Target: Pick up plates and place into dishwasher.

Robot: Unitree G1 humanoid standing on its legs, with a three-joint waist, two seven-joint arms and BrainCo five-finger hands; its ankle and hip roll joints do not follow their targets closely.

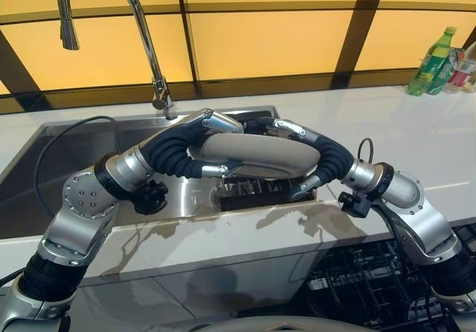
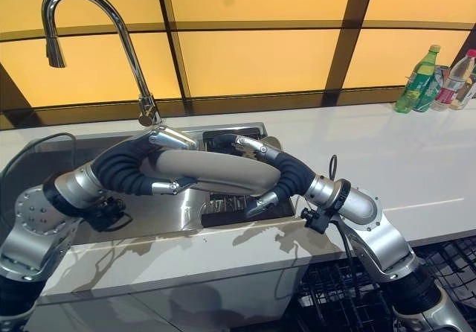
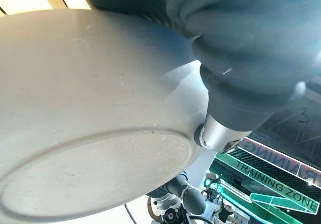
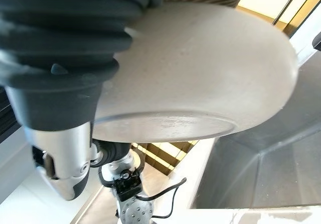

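Plate held above sink near its front right corner, left hand clasping one rim, right hand still open around the opposite rim. Pick-up step not yet complete; next, close right hand on the rim, then carry to dishwasher rack below counter's front edge.

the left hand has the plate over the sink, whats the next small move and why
Close the right hand on the plate's rim, so the left hand can let go. Only the left hand clamps its edge above the sink, the right hand is open around the opposite edge, and the open rack sits low right, below the counter.
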